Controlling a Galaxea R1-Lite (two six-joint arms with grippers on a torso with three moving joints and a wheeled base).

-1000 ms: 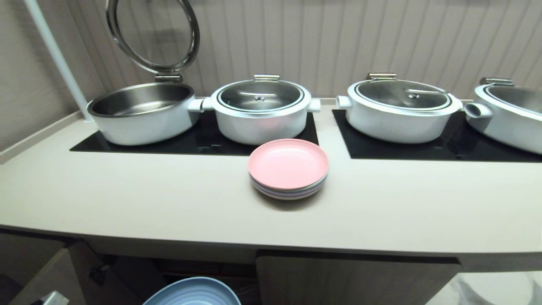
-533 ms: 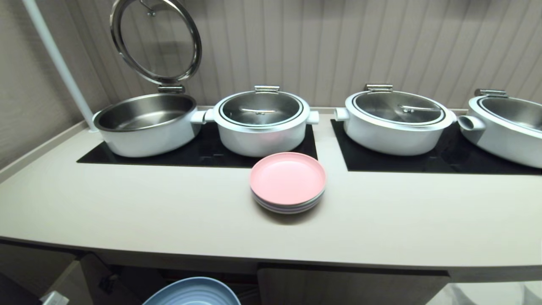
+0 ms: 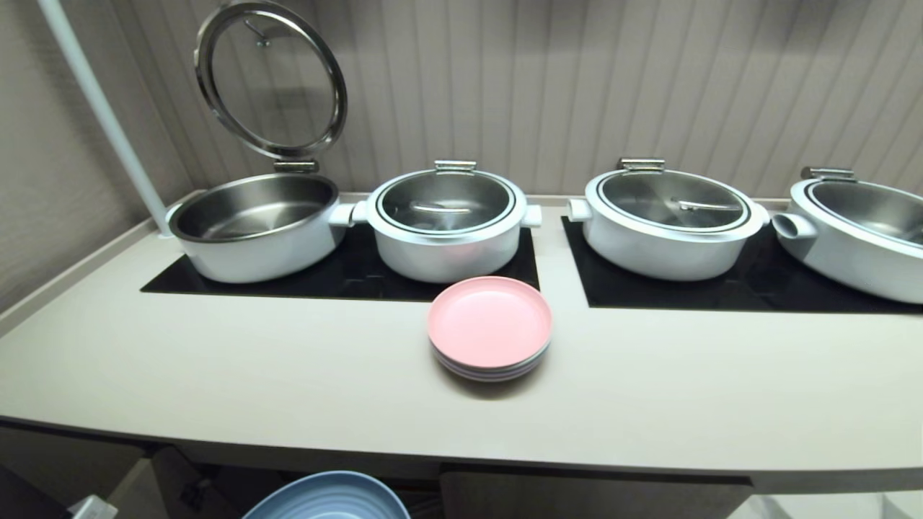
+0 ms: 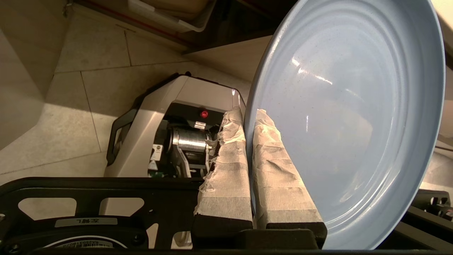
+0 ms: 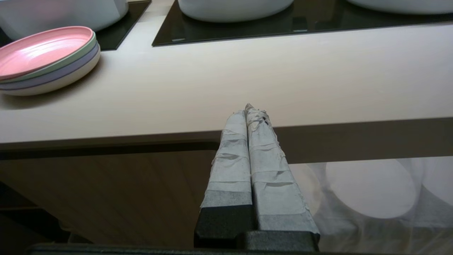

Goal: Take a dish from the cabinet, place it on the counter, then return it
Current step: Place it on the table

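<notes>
Already the dish (image 4: 347, 117) is clamped by its rim between the taped fingers (image 4: 226, 170) of the left gripper (image 4: 249, 117), its blue disc held nearly on edge and extending away beyond the fingertips. Seen from the head, it hangs below the counter (image 3: 288, 375) front edge, so the bare surface to be reached lies above and ahead of that gripper. The right gripper (image 5: 250, 109) is pressed together on nothing, level with the counter edge, and is judged the farther from the work
</notes>
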